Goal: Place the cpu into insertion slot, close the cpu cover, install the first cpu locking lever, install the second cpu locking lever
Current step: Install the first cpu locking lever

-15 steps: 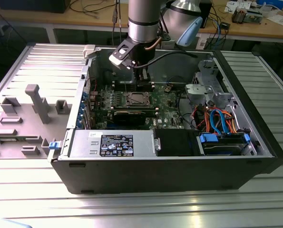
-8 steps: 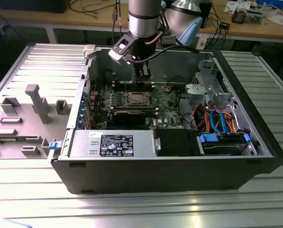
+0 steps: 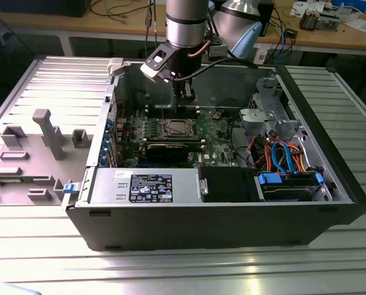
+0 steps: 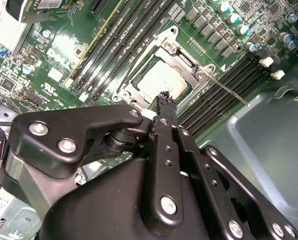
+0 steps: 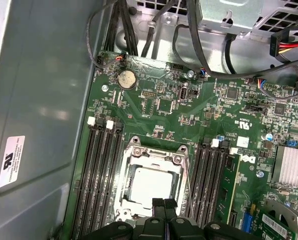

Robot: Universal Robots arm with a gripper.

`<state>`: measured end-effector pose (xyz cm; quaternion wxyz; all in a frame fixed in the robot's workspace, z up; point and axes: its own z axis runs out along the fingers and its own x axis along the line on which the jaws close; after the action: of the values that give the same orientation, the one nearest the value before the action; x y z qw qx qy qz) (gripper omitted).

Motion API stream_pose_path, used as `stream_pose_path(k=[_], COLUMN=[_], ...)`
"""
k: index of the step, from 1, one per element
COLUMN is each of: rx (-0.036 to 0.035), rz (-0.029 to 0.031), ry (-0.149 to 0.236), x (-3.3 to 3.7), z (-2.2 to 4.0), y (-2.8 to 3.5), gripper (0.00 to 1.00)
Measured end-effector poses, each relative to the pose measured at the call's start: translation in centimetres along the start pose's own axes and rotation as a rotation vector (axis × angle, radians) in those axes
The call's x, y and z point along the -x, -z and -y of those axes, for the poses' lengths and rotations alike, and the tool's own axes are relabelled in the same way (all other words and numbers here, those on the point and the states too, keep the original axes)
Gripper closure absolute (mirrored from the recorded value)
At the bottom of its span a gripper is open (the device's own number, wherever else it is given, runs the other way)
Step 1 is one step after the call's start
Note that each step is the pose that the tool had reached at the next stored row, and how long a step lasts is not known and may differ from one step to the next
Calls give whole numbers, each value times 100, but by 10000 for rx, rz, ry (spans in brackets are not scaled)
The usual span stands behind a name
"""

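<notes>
The cpu (image 5: 150, 186) lies flat in the insertion slot (image 3: 175, 128) on the green motherboard, its silver top showing in both wrist views (image 4: 160, 80). The cpu cover (image 5: 154, 156) lies down around it as a metal frame (image 4: 181, 55). One thin locking lever (image 4: 229, 91) stands raised at the socket's corner. A second thin lever (image 4: 130, 70) runs along the opposite side of the socket. My gripper (image 5: 164, 205) hangs just above the socket's edge, fingers shut together with nothing between them. In the exterior view the gripper (image 3: 186, 98) is inside the open case, over the board.
Black memory slots (image 5: 101, 175) flank the socket on both sides. The case wall (image 5: 38, 100) stands close by. Cable bundles (image 3: 281, 153), a drive bay (image 3: 290, 184) and the power supply (image 3: 146, 184) fill the case's front. A grey fixture (image 3: 47, 132) stands outside at the exterior view's left.
</notes>
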<state>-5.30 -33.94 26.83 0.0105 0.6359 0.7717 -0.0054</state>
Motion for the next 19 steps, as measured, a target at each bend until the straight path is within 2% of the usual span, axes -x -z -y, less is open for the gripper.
stream_pose_path(k=[1,2,3,5,6,8,19], rx=[0,6,21,31,41,54,101], rz=[0,-1,-4,-7,-8,-12,-21], ry=[0,280,928,1365,1804,2348,4381], x=[0,0,0,0,0,0,0], z=[0,0,0,0,0,0,0], y=[2,2,2,2,2,1,-8], gripper=[89,89,89,89,89,89,89])
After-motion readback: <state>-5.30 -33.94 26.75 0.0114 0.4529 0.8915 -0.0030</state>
